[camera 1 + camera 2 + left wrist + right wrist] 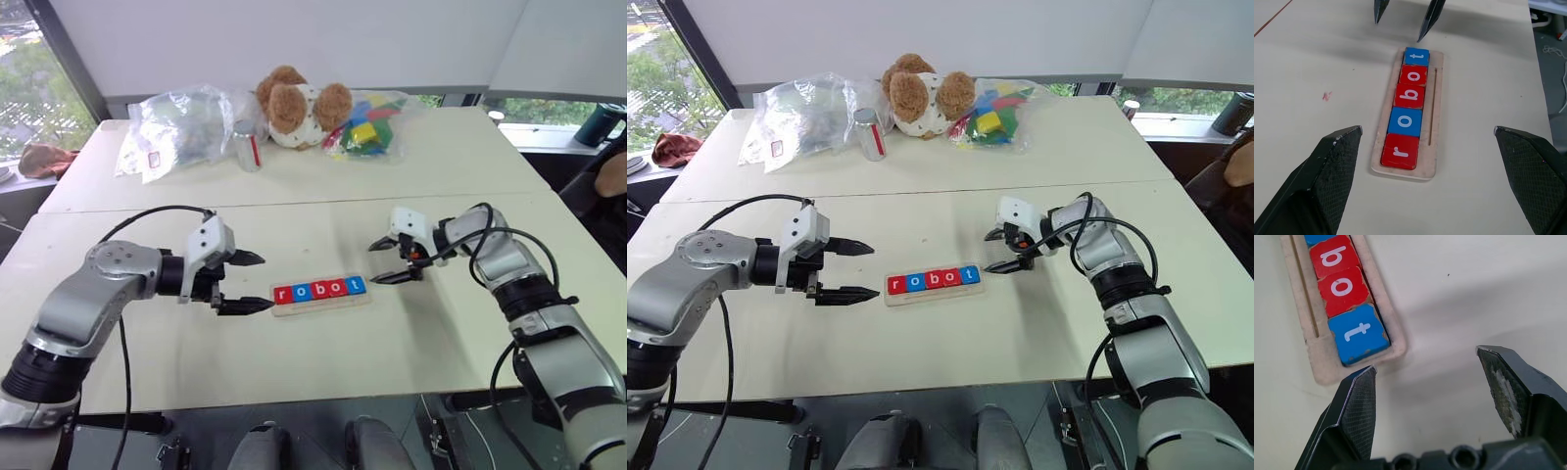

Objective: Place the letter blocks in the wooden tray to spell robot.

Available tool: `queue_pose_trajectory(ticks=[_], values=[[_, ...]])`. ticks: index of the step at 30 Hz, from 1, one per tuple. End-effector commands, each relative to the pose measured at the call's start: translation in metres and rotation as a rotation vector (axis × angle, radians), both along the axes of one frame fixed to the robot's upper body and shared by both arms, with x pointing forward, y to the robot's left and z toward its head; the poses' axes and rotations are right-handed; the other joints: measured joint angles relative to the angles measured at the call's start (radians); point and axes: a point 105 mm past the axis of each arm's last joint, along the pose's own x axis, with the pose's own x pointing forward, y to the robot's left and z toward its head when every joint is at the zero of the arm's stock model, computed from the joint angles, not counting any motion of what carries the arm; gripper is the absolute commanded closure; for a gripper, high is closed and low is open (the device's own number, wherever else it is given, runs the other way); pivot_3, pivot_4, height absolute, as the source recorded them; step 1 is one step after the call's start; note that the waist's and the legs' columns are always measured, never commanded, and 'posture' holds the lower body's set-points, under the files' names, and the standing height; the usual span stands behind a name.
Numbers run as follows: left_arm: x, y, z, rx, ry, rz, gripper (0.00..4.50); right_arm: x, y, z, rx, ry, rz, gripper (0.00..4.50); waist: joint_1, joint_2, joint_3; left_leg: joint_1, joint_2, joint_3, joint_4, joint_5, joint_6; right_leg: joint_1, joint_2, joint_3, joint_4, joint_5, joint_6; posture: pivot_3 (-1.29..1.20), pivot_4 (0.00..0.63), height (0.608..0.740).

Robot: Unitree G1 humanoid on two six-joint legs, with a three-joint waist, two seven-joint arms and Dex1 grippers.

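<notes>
Spelling is complete: five letter blocks (320, 289) read r-o-b-o-t in the wooden tray (322, 305), at lower centre of the frame. Tiles alternate red, blue, red, red, blue, seated flush. Left gripper (248, 282) and right gripper (391, 260) both stand open, empty, flanking the tray. Nothing appears left.

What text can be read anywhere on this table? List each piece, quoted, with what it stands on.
"r": white, on the red block at one end of the wooden tray.
"o": on the blue block.
"b": on the next red block.
"o": on the red block after it.
"t": on the blue end block.
The label on the clear bag and the can: too small to read.
</notes>
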Motion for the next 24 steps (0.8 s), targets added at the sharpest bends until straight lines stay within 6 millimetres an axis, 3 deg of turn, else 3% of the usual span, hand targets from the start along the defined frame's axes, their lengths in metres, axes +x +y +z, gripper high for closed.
queue_pose_trajectory(ticks=[1, 17, 22, 24], values=[[0.001, 0.002, 0.009, 0.005, -0.034, 0.001, 0.00, 0.001, 0.004, 0.006, 0.010, -0.033, 0.015, 0.96, 0.002, 0.000, 0.000, 0.000, 0.000, 0.000, 0.000, 0.000, 0.000, 0.000, 0.000, 0.000, 0.000, 0.000, 0.000, 0.00, 0.150, 0.740], [0.000, 0.004, 0.004, 0.009, -0.019, 0.015, 0.00, 0.003, 0.016, 0.009, 0.045, -0.023, 0.017, 0.96, 0.000, 0.000, 0.000, 0.000, 0.000, 0.000, 0.000, 0.000, 0.000, 0.000, 0.000, 0.000, 0.000, 0.000, 0.000, 0.00, 0.150, 0.740], [0.002, 0.008, 0.003, -0.009, -0.017, 0.053, 0.00, 0.004, 0.000, 0.010, 0.017, -0.053, -0.024, 0.96, 0.001, 0.000, 0.000, 0.000, 0.000, 0.000, 0.000, 0.000, 0.000, 0.000, 0.000, 0.000, 0.000, 0.000, 0.000, 0.00, 0.150, 0.740], [0.000, 0.017, 0.000, -0.011, -0.003, 0.093, 0.00, 0.005, -0.014, 0.020, 0.031, -0.080, -0.074, 0.96, 0.002, 0.000, 0.000, 0.000, 0.000, 0.000, 0.000, 0.000, 0.000, 0.000, 0.000, 0.000, 0.000, 0.000, 0.000, 0.00, 0.150, 0.740]])
